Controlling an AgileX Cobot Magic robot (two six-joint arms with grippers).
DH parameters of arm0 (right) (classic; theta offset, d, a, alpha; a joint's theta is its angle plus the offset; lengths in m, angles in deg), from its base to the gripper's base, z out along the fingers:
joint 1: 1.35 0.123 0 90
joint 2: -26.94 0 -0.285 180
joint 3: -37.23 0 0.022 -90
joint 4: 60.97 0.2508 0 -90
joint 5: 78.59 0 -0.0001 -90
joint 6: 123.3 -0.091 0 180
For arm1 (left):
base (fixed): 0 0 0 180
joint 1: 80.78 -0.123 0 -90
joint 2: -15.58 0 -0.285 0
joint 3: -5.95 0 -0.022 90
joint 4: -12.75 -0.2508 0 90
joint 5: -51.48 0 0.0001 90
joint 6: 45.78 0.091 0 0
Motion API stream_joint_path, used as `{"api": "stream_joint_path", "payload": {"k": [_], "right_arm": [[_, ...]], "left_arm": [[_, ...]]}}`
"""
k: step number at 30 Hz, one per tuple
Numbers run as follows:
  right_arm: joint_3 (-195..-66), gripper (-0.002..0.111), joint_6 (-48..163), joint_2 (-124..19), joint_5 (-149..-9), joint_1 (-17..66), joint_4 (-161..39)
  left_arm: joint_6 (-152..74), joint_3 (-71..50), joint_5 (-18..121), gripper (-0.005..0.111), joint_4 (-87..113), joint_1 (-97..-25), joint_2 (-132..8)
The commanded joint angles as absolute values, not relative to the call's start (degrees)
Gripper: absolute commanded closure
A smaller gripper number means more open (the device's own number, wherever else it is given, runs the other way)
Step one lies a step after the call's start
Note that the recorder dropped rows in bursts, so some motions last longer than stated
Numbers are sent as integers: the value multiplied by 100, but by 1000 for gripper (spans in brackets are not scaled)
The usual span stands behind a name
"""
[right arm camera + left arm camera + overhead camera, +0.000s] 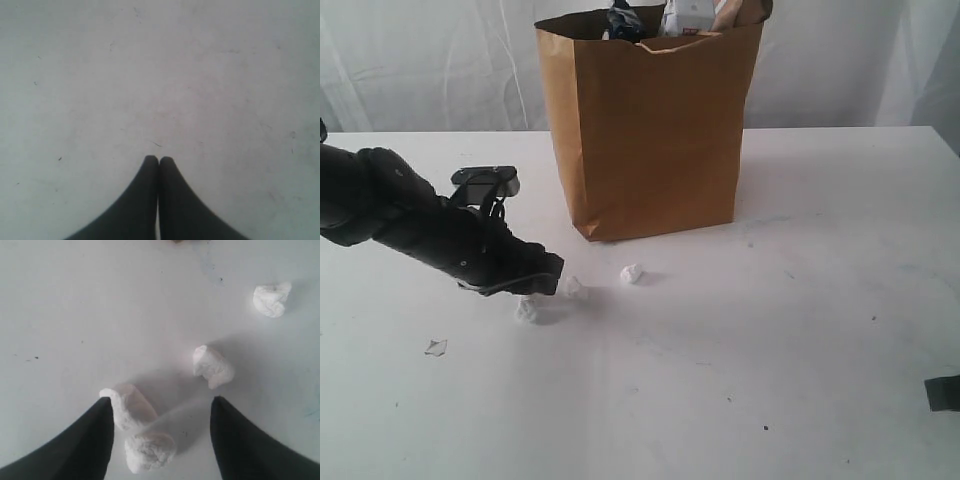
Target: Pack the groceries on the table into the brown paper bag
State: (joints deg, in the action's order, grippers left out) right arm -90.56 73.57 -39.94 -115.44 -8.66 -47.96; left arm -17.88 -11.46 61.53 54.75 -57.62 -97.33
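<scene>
The groceries [685, 18] poke from the top of the brown paper bag [650, 140], upright at the far middle of the counter [800, 330], so packing looks all but done. The left gripper [542, 278] hangs low at near left, jaws released, nothing held. Its wrist camera shows white crumpled lumps [130, 407] between the fingers (scraps, by the look); the outside view makes them specks. The right gripper [159, 160] is clenched over bare counter. Next, I'd judge: lower the left gripper and close it on the lumps.

We see the white table [800, 330] bearing the brown paper bag [650, 140] far centre, with small white lumps [632, 273] nearer, left of centre.
</scene>
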Motion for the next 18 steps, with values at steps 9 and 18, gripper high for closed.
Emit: {"api": "stream_joint_path", "payload": {"k": [9,18], "right_arm": [[-9091,108,7338,-3994,-11547,-870,-4769],[-9091,108,7338,-3994,-11571,-870,-4748]], "left_arm": [[-1890,-1118,6108,69,5177,-5747,-10023],[-1890,-1118,6056,87,5097,-5747,-10059]]}}
